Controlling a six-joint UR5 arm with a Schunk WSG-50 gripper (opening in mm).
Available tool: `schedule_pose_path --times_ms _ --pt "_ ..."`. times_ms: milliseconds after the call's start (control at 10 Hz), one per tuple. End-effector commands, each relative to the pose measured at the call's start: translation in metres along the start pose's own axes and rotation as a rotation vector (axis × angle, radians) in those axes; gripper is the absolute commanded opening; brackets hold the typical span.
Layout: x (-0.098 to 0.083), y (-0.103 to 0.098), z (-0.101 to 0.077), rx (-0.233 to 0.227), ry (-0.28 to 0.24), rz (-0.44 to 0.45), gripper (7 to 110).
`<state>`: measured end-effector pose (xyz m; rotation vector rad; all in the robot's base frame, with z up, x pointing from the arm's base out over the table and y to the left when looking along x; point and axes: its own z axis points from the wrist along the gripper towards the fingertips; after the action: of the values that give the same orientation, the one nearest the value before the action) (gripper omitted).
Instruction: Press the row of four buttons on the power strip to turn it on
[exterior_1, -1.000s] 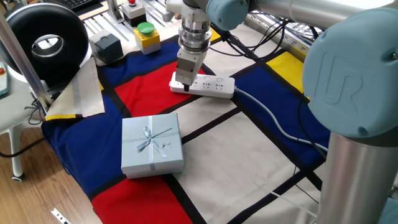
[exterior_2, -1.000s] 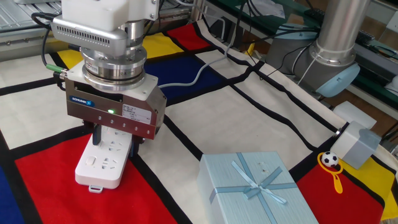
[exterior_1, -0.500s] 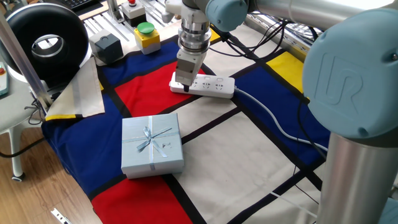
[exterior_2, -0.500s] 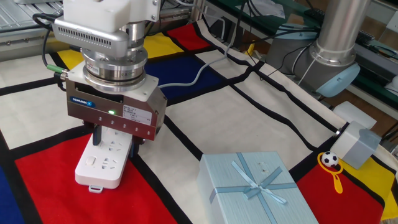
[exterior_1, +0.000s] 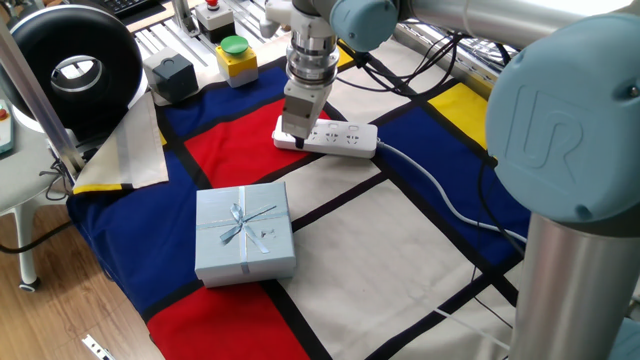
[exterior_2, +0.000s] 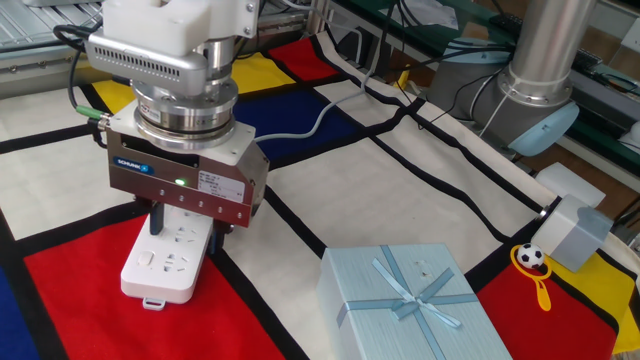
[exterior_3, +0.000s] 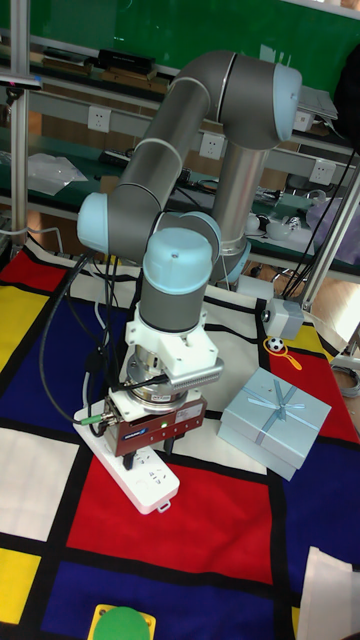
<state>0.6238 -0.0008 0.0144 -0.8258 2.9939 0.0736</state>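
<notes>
The white power strip (exterior_1: 340, 138) lies on the coloured cloth, half on red and half on white. Its near end (exterior_2: 165, 265) sticks out below my gripper (exterior_2: 190, 220), also seen from the front as power strip (exterior_3: 150, 478). The gripper (exterior_1: 296, 138) stands upright over that left end. Its fingers look apart, so it is open and holds nothing. One dark finger (exterior_2: 157, 215) comes down onto the strip's edge; whether it touches is unclear. The gripper body hides part of the strip, but I can make out one button at the near end.
A pale blue gift box (exterior_1: 244, 233) sits on the cloth near the strip, also gift box (exterior_2: 410, 305). The strip's grey cable (exterior_1: 440, 192) runs off to the right. A yellow box with a green button (exterior_1: 235, 58) and a black block (exterior_1: 170, 75) stand behind.
</notes>
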Motion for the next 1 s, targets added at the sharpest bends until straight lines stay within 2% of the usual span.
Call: schedule_pose_path --times_ms 0,900 --pt "-0.0011 0.0018 -0.001 -0.01 -0.006 0.006 66" --pt "-0.0011 0.0015 0.0007 -0.013 -0.004 -0.003 66"
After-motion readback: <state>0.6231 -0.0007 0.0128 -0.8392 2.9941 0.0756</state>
